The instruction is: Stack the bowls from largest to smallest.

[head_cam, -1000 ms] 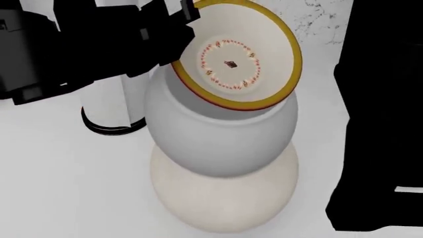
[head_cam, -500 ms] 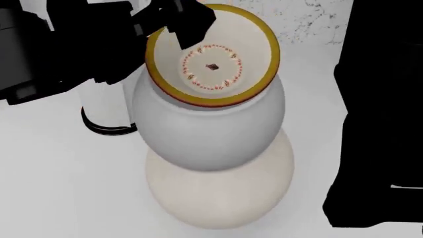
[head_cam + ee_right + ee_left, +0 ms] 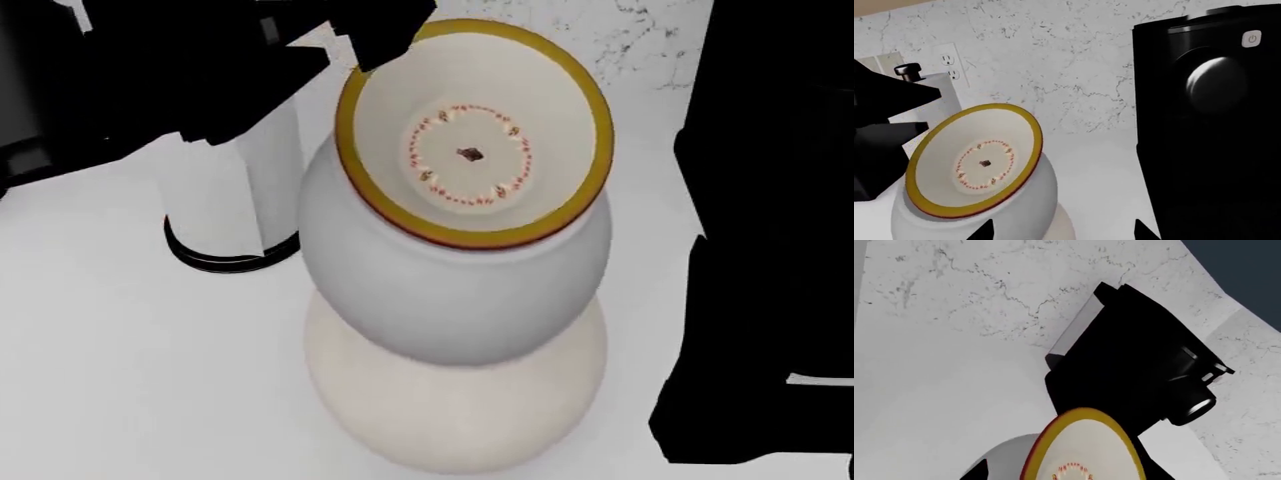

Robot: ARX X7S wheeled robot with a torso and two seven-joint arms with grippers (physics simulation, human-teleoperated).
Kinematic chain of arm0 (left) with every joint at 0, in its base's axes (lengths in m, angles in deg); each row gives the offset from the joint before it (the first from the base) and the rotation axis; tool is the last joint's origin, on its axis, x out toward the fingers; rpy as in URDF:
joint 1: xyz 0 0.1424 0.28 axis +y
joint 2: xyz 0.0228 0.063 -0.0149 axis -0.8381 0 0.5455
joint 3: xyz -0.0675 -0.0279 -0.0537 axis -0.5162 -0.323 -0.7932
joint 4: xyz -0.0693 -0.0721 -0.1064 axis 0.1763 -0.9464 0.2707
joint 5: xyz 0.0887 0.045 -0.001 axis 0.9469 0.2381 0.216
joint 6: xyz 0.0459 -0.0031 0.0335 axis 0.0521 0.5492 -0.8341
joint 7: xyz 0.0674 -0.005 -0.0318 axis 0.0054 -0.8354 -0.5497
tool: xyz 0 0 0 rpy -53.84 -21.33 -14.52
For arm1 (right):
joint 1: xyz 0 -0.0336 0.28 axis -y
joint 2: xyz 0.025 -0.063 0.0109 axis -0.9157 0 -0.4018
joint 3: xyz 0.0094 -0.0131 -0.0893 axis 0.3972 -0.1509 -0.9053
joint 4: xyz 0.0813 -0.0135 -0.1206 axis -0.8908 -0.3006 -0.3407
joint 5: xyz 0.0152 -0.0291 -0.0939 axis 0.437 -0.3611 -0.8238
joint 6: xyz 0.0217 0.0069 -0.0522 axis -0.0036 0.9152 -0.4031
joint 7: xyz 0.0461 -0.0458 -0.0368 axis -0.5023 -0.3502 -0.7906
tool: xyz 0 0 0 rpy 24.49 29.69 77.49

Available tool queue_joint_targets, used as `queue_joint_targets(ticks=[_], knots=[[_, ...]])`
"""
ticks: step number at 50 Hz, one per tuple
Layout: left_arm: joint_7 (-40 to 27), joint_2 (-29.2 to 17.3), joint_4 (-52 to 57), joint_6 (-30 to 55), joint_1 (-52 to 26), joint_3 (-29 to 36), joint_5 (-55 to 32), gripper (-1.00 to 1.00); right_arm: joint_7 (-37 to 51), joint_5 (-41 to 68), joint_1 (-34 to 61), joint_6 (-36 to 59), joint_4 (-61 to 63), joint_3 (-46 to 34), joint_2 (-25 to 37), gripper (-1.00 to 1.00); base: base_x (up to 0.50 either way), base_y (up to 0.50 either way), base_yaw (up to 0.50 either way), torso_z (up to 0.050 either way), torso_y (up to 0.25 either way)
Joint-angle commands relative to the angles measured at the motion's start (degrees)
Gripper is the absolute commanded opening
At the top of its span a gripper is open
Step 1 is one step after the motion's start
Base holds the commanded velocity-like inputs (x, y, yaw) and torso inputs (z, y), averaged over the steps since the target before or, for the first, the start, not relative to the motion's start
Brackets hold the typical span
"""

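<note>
The left gripper [image 3: 380, 40] is being seen as a black mass at the far rim of the yellow-rimmed bowl [image 3: 474, 150]; whether its jaws are clenched on that rim or released cannot be told. Of the right gripper [image 3: 1062, 231], only two dark fingertips are being shown, set apart and gripping nothing. The yellow-rimmed bowl is being carried tilted in the mouth of the pale grey bowl [image 3: 447, 290], which is itself being borne by the cream bowl [image 3: 454, 410] on the white table [image 3: 120, 360]. A paper-towel roll [image 3: 247, 190] is being shown just beside the grey bowl, behind the left arm.
</note>
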Motion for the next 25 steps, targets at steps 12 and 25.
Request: queue_joint_targets(ticks=[12,25], knots=[[-6.25,-4.29,9.59,0.57,0.23,-3.21,-6.24,1.00,0.25,0.26,0.95,-0.61,0.10,-0.73,0.32,1.00,0.00,0.00,0.00,0.000,0.000],[-14.44,-11.51,26.65,-2.54,5.10,-10.36,-13.63,1.00,1.26,2.94,-1.24,-0.97,0.79,5.34,1.72,1.00,0.00,0.00,0.00,0.000,0.000]])
